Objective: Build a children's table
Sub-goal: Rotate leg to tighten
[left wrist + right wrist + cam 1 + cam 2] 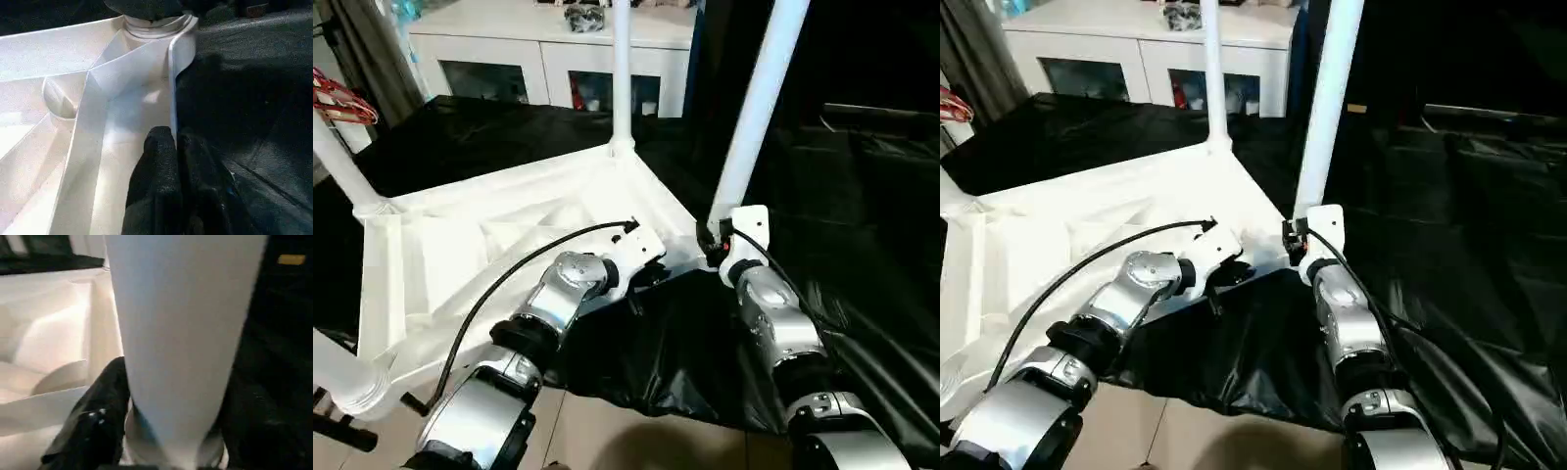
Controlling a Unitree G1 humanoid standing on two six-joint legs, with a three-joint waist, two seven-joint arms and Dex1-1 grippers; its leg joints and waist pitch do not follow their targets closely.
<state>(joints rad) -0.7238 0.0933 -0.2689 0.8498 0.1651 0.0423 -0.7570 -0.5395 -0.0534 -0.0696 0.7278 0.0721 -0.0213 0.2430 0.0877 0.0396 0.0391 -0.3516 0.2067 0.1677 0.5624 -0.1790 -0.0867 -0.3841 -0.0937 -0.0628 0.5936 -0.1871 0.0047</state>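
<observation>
The children's table lies upside down, its white ribbed top (460, 245) on black cloth. Legs stand in the far corner (621, 69), the left corner (337, 162) and the near left corner (333, 377). A fourth leg (759, 108) rises from the near right corner socket. My right gripper (715, 245) holds this leg at its base, one black finger (98, 421) pressed against its side. My left gripper (176, 147) is shut on the top's near rim (172, 73), its thin wall between the fingers, a little left of that corner.
A black cloth (862, 225) covers the work surface, its crumpled edge hanging toward me. A white cabinet with glass doors (548, 59) stands behind. Red hangers (342, 98) show at the far left. Pale floor tiles (607, 431) lie below my forearms.
</observation>
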